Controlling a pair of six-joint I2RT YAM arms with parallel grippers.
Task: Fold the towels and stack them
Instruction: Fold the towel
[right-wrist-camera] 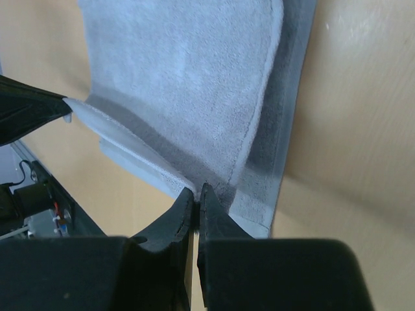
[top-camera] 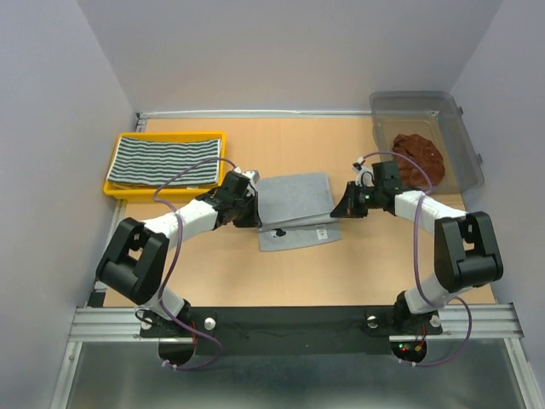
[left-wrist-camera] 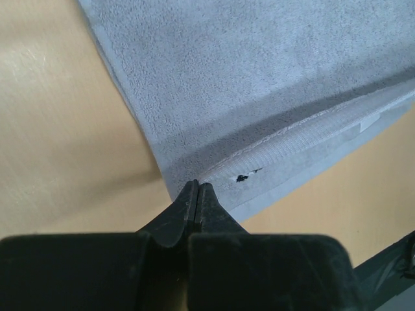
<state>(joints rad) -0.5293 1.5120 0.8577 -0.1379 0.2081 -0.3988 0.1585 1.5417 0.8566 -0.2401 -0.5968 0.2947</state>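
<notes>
Top external shows you the grey towel (top-camera: pixel 294 204) at the middle of the bench (top-camera: pixel 213 273), half doubled. Your left jaws and right jaws are each pinched tight on a corner of its raised layer, holding that edge taut, likely so the fold lands square.

top: fixed, high behind the arms, looks down on whole table (top-camera: pixel 221 268) | left wrist: close-up past left gripper (left-wrist-camera: pixel 197 184) onto grey towel (left-wrist-camera: pixel 259 78) | right wrist: close-up past right gripper (right-wrist-camera: pixel 196 188), facing the opposite way | shared: same towel in all three
</notes>
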